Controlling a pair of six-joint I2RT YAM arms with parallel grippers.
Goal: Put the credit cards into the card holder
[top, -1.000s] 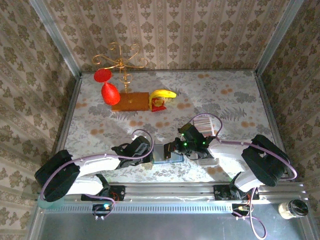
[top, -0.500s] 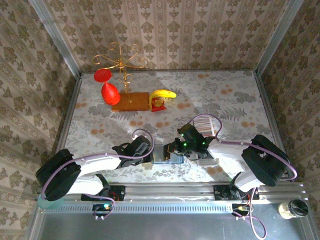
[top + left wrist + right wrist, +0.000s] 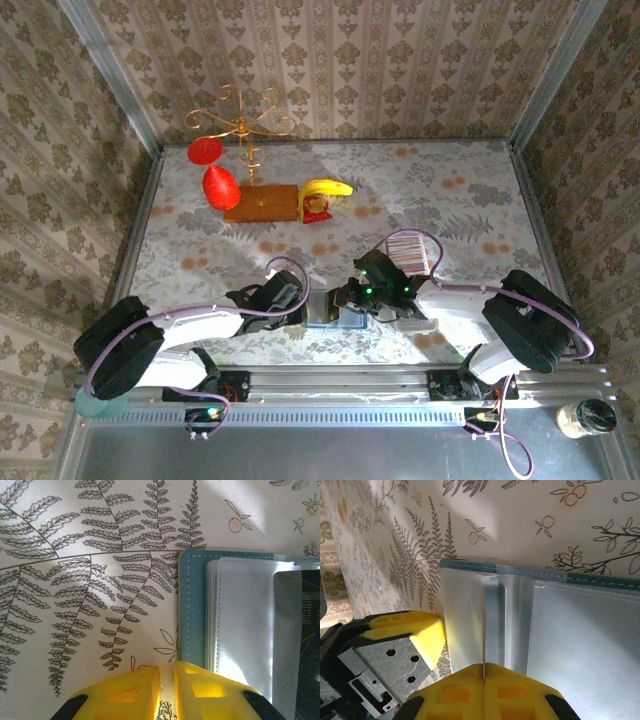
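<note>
Top view: card holder (image 3: 327, 308) lies open and flat on the fern-print tablecloth (image 3: 450, 190), low in the frame and just right of centre, directly between the two arm tips. Left gripper (image 3: 300, 303) is at its left edge, right gripper (image 3: 352, 298) at its right edge, and both reach inward toward it. The credit cards (image 3: 408, 250) show as a striped row up and to the right of the holder, behind the right arm and apart from the holder. A banana (image 3: 328, 187) and a gold wire stand (image 3: 240, 125) sit in the upper half of the frame, well away from the work. Left wrist view: two yellow fingers at the bottom edge are nearly together, with a thin slit between them. Tablecloth shows through the slit and nothing is pinched in it. The holder's teal cover and clear sleeves fill the right half of this frame. Its lower left corner is just beside the right-hand finger, but I cannot tell whether they touch. Right wrist view: yellow pads at bottom centre are pressed tight together. A thin pale edge, which reads as one credit card (image 3: 483, 630) seen edge-on, rises from their seam. The card stands over the holder's clear sleeves, its far end close to the teal spine edge that runs across mid-frame. A yellow finger of the left gripper sits at lower left, just beside the holder's left edge.
</note>
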